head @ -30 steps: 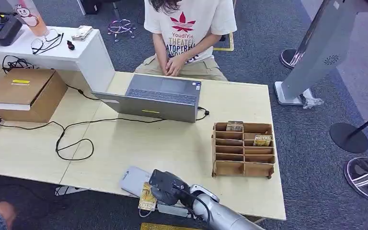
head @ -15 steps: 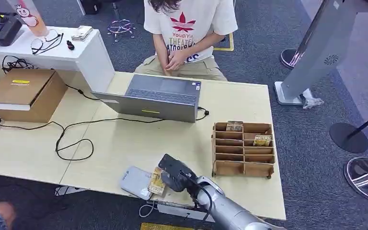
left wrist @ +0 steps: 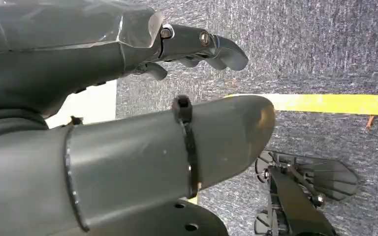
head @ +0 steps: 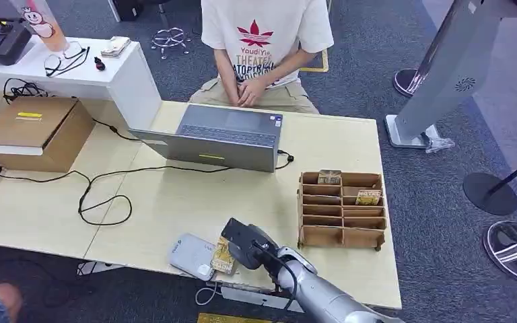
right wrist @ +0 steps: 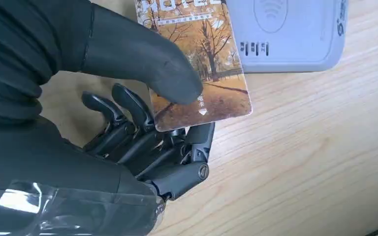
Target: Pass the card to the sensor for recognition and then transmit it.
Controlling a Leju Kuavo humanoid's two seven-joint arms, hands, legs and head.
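My right hand [head: 246,243] pinches a card with an autumn-tree picture [right wrist: 206,64] between thumb and fingers. The card [head: 223,256] lies partly over the right edge of the grey card sensor [head: 191,255], which sits at the table's front edge. In the right wrist view the sensor [right wrist: 295,34] shows its wave symbol, and the card's end overlaps its side. My left hand [left wrist: 142,108] hangs over the carpet with its fingers [left wrist: 202,46] loosely curled and nothing in it.
A wooden card rack [head: 342,208] with cards in two slots stands to the right. A laptop [head: 219,138] sits at the table's middle back, a person [head: 262,47] seated behind it. A cardboard box [head: 33,131] and black cables [head: 104,195] lie left.
My right hand has carried the card from the table's front edge inward and to the right, bringing it onto the sensor's side. In the last half second it barely moved.
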